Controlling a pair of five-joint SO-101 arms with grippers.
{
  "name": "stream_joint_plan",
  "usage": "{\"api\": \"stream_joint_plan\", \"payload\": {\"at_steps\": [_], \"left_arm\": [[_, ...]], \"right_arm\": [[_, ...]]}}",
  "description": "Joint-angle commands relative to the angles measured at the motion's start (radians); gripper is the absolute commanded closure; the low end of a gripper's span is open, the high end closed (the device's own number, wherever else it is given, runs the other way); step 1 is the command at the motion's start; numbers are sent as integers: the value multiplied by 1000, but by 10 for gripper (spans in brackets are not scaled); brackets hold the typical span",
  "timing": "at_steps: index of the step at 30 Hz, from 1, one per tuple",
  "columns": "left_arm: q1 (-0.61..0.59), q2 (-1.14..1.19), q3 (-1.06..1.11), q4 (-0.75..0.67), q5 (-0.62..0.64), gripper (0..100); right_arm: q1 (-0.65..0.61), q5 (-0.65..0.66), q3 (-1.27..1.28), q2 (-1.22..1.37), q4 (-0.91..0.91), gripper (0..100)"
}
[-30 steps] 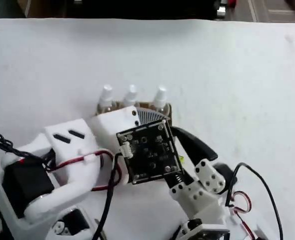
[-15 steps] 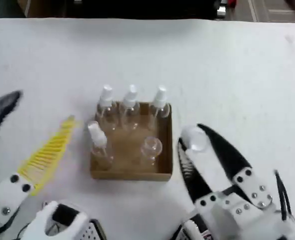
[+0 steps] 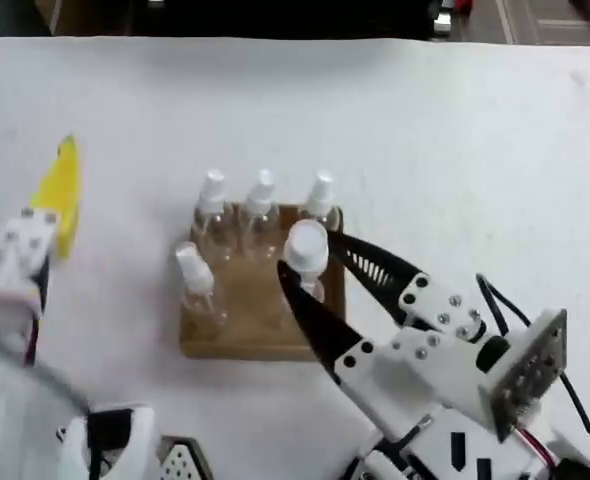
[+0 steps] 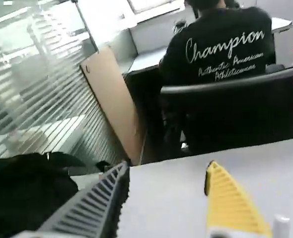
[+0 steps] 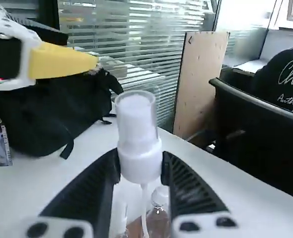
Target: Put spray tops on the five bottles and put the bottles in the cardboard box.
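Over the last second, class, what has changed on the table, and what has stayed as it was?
The right gripper, shut on a spray top, swung from beside the cardboard box to over it, above the uncapped bottle. The left gripper, open, drew back from over the box toward the table's side. The box, the uncapped bottle and the four capped bottles stayed put.

A black bag (image 5: 47, 114) lies, apparently, at the white table's (image 3: 455, 130) edge. Beyond that edge a brown board (image 5: 201, 79) leans upright beside a black chair (image 5: 251, 139), window blinds (image 5: 136, 25) behind.
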Motion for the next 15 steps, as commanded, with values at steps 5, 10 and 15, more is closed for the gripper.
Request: {"api": "stream_joint_plan", "payload": {"at_steps": [5, 10, 15], "left_arm": [[-211, -5, 235, -178, 14, 766], [-297, -5, 400, -245, 75, 766], [-309, -7, 608, -272, 210, 765]], "right_arm": [[5, -75, 129, 61, -150, 982], [10, -78, 155, 15, -216, 982], [19, 6, 279, 8, -252, 982]]}}
